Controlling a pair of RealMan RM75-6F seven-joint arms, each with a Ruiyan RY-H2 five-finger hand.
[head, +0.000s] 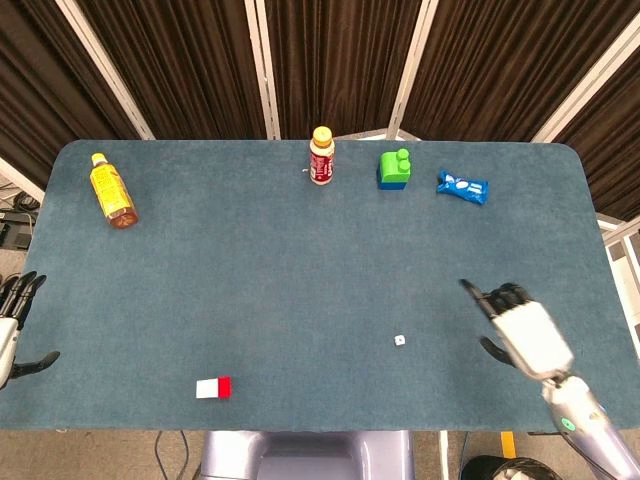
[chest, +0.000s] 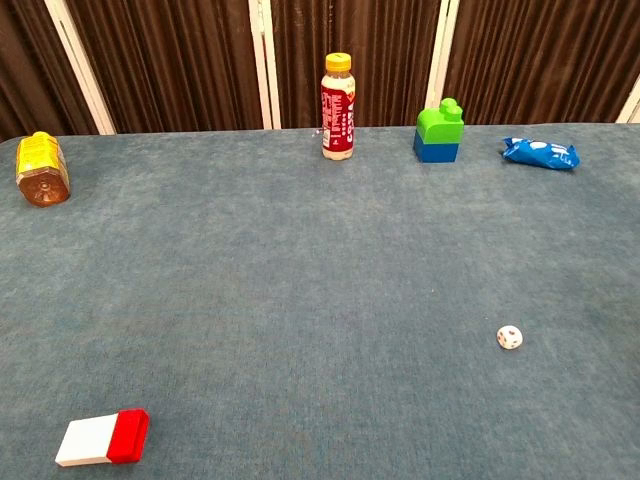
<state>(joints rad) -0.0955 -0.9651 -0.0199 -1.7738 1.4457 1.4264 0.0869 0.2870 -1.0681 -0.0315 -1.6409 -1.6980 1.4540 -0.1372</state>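
— On the near right part of the table (head: 300, 250), where is the die (head: 399, 341) from you?

— It sits alone on the cloth, off to the left of my right hand (head: 522, 328) and a little nearer my edge of the table. Nothing lies between them. My fingers (head: 500, 296) are spread and hold nothing; the hand is apart from the die, not touching it.

— Does the die have a long side to line up with?

— No, it is a small cube, so no axis matters. In the chest view the die (chest: 510, 338) shows plainly, but my right hand does not.

— And your other hand?

— My left hand (head: 12, 320) is at the table's left edge, fingers apart and empty, well apart from the die. The red-and-white block (head: 213, 388) is closer to it. For the die, my right hand is clearly the nearer one.
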